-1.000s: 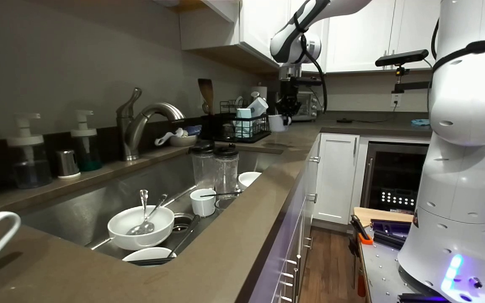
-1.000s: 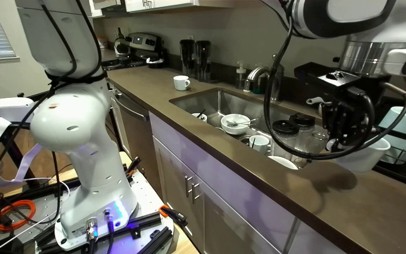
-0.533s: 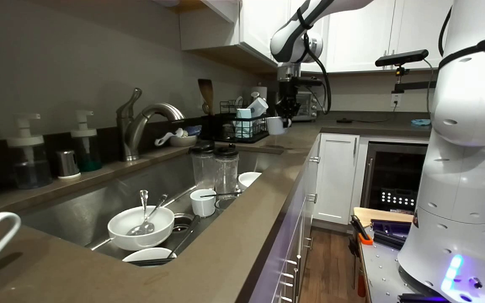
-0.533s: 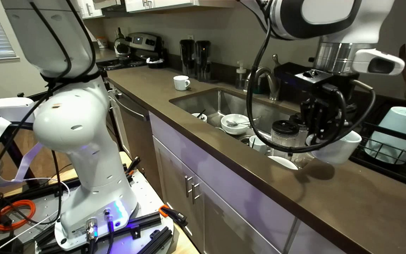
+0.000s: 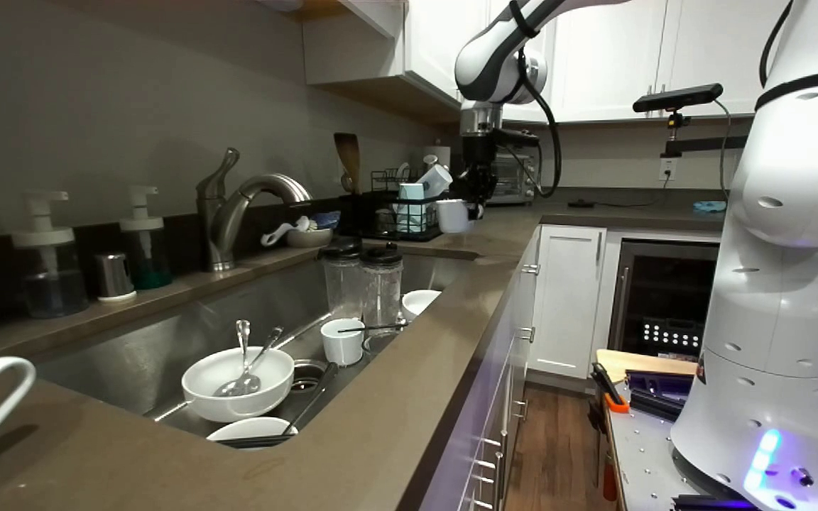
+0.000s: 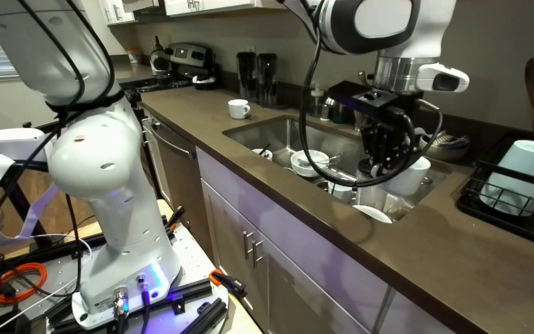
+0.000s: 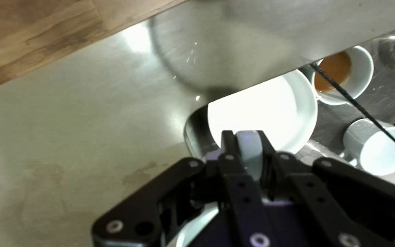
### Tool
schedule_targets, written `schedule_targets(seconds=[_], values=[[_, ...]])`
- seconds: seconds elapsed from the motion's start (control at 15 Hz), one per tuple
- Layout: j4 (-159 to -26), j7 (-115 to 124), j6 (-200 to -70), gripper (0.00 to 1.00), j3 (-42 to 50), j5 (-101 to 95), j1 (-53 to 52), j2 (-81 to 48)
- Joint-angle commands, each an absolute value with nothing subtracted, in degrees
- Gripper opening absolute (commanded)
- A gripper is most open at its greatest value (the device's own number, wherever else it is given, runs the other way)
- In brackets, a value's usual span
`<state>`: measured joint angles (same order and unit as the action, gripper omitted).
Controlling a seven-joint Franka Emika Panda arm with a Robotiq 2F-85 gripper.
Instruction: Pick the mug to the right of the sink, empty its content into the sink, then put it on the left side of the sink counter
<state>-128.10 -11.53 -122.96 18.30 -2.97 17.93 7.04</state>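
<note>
Black two-finger gripper (image 7: pixel 246 137) clamped on the pale loop handle (image 7: pixel 252 157), white ceramic mug (image 6: pixel 408 180) roughly upright, body slung off the grip toward the grey wall (image 6: pixel 489 41), high by one end of the rectangular stainless-steel sink (image 6: pixel 311 139); fully over it, can't tell, and that offset body must surely clear the edge before tipping

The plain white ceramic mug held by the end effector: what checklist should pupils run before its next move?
1. End effector closed on the plain white ceramic mug by its handle: ok.
2. Mug clear of the dark brown stone sink counter: ok.
3. Mug wholly over the rectangular stainless-steel sink: cannot tell.
4. Mug's contents: cannot tell; inside not clearly visible.
5. Sink free of dishes: not ok; round white bowl at its right end.
6. Left counter side free of mugs: not ok; another white loop-handled mug stands there.
</note>
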Motion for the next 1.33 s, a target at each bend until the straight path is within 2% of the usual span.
schedule_targets(seconds=[0.0, 0.67, 0.73, 1.0, 1.07, 1.27], values=[[-131.7, -16.5, -124.0, 0.04, 17.4, -4.0, 16.3, 11.9], [-131.9, -23.4, -121.9, 0.04, 16.2, -3.0, 12.4, 10.7], [-131.9, -23.4, -121.9, 0.16, 16.1, -3.0, 12.3, 10.7], [-132.2, -23.4, -121.9, 0.16, 16.2, -2.9, 12.5, 9.9], [-132.2, -23.4, -121.9, 0.04, 16.2, -2.9, 12.5, 9.9], [-133.2, -25.9, -122.6, 0.04, 15.3, -6.1, 11.9, 10.7]])
